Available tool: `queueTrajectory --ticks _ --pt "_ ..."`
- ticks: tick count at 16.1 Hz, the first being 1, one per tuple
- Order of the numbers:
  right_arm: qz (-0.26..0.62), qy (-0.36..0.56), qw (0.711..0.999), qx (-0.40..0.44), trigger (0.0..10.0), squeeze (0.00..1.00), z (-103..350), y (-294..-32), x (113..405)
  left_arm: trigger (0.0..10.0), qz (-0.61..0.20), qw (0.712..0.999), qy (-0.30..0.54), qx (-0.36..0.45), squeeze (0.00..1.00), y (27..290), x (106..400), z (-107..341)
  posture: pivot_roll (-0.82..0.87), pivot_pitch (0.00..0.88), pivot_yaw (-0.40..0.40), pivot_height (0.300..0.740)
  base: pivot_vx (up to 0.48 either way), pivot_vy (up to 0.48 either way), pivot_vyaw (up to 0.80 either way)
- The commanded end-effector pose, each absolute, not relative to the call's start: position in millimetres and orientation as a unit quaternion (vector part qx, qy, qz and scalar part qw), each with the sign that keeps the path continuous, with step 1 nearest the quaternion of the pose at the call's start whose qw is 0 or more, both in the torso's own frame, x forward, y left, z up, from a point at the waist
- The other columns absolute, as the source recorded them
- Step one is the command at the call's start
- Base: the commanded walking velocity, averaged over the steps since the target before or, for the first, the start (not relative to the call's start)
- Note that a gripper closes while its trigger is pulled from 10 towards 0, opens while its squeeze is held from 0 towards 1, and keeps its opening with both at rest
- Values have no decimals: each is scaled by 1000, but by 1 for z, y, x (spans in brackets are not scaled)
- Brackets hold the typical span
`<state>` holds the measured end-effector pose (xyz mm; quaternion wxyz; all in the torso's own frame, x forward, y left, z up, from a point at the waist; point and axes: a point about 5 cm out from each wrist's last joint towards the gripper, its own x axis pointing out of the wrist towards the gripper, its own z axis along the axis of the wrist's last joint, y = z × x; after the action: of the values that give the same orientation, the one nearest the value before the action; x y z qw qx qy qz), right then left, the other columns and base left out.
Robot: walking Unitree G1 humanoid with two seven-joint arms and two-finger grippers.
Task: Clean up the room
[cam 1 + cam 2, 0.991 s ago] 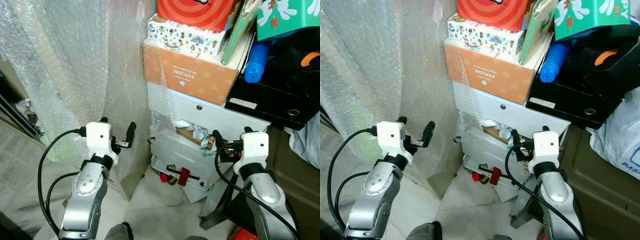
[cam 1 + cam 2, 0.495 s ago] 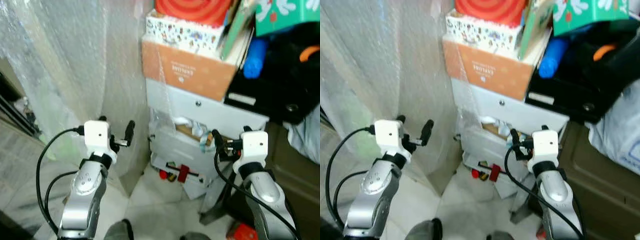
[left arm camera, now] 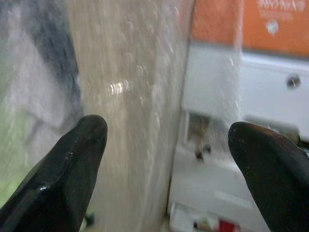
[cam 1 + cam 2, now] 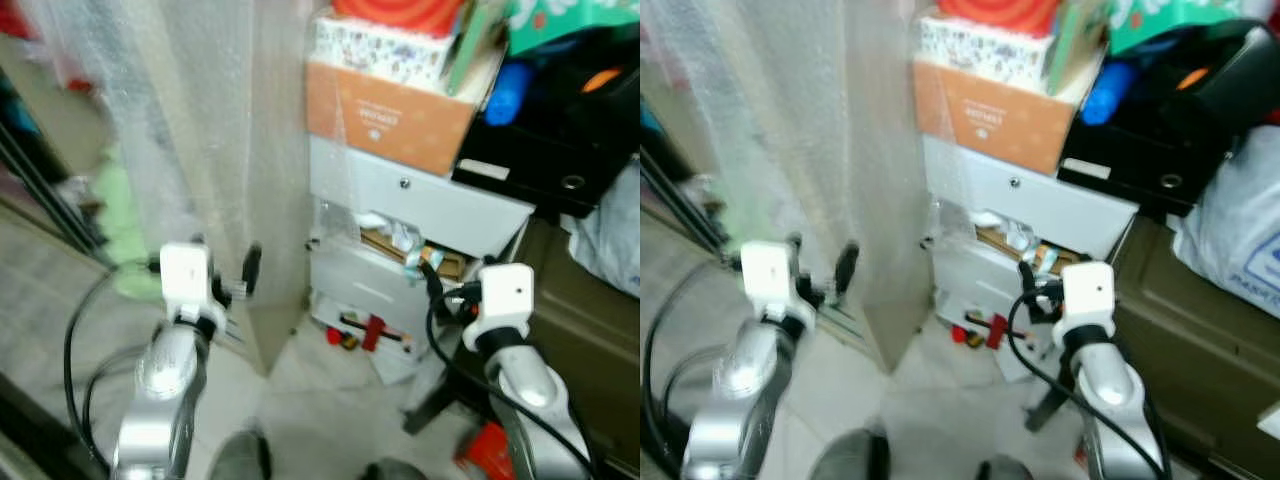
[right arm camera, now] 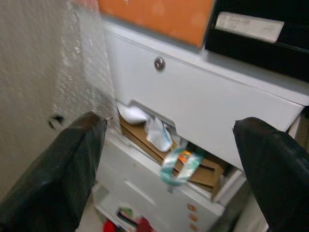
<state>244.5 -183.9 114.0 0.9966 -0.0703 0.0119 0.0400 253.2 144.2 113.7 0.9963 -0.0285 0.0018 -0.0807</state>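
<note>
Facing a white drawer unit (image 4: 420, 215), the robot holds both arms raised at mid-height. Nearest, the right gripper (image 5: 169, 159) is released, fingers spread wide and holding nothing; it points straight at the half-open drawer (image 5: 169, 150). The left gripper (image 3: 164, 159) is likewise spread and empty, aimed at a sheet of bubble wrap (image 3: 130, 96) beside the unit.

Just beyond the right fingertips, clutter spills from the drawer: white cloth (image 5: 157, 133), cardboard and a teal band (image 5: 176, 166). Its long axis appears to run across the drawer front. In the open bottom drawer below lie small red items (image 4: 365, 332). Farther up, an orange box (image 4: 395, 115) rests on the unit.

Judgement: the right arm is nearer the drawer clutter.
</note>
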Motion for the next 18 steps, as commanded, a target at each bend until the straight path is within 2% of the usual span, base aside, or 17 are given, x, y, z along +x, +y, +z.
queueTrajectory --ticks 1,8,10,18 --pt "38 12 997 -67 10000 0 115 -184 244 10000 -87 996 -4 -26 0 143 257 118 -44 114 -15 740 -349 0 0" --pt "36 13 997 -64 10000 0 113 -184 244 10000 -87 996 0 -29 0 144 256 115 -44 114 -11 740 -50 0 0" --pt "41 16 994 -101 10000 0 112 -183 245 10000 -87 996 2 -26 0 144 257 115 -44 114 -10 740 0 0 0" --pt "54 7 996 -76 10000 0 114 -180 248 10000 -66 998 0 -11 0 147 255 113 -40 104 -12 740 0 0 800"
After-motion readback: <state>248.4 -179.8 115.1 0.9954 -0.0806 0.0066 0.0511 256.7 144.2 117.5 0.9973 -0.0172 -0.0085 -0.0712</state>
